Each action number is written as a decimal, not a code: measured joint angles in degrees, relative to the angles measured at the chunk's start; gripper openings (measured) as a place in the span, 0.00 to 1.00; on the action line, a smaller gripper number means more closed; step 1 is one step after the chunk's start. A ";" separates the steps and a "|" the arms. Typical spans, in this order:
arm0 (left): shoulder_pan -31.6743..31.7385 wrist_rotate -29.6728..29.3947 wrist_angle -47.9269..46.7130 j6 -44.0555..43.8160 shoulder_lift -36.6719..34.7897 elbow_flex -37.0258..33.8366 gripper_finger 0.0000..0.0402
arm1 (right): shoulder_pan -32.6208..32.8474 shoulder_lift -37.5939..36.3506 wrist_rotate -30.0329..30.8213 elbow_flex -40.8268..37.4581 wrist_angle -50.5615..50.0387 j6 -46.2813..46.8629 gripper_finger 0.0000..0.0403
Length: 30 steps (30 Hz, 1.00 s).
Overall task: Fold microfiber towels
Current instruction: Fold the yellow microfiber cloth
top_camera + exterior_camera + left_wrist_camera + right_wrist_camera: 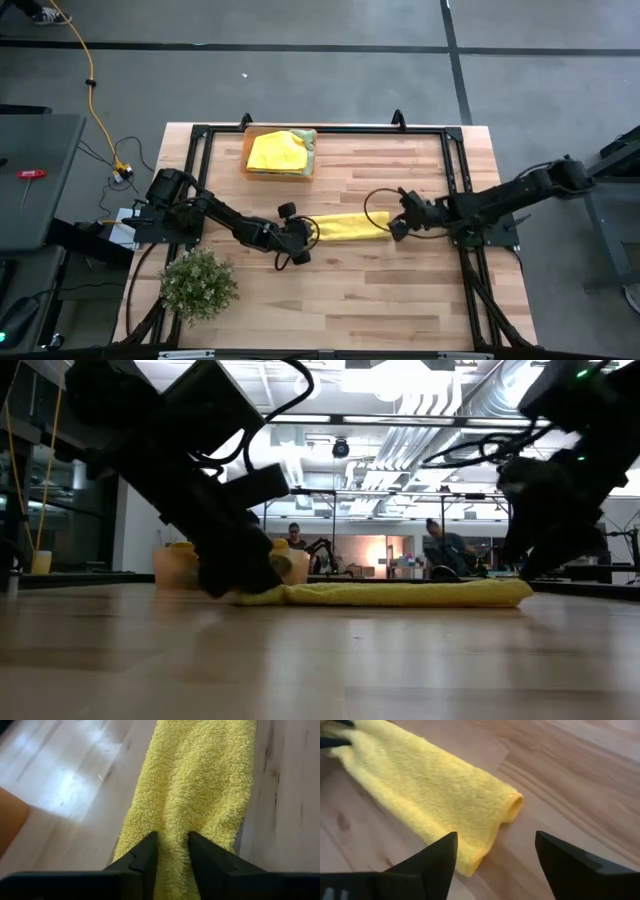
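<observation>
Wooden table: towel, tray, plant

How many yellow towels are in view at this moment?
2. One folded yellow towel lies as a long strip mid-table between the left gripper and right gripper. A crumpled second yellow towel sits in the orange tray; others may be hidden beneath it.

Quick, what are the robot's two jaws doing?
Left gripper: jaws around the yellow towel; grip cannot be told.
Right gripper: open, holding nothing.
</observation>
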 joint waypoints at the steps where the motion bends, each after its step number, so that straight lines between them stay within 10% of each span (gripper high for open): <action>1: -0.11 -0.48 -0.01 0.66 0.00 0.00 0.26 | -1.71 0.19 -1.82 0.00 0.34 -0.32 0.64; 11: -0.51 -2.62 0.07 3.62 -0.02 0.00 0.42 | -7.25 10.28 -8.83 0.02 10.51 1.92 0.69; 21: -0.53 -5.06 1.33 4.23 0.10 -0.08 0.46 | -2.07 18.83 -0.09 0.26 19.96 10.75 0.68; 30: -3.01 -5.41 1.81 8.89 -2.56 1.45 0.45 | 0.39 18.97 4.25 0.15 15.91 10.82 0.38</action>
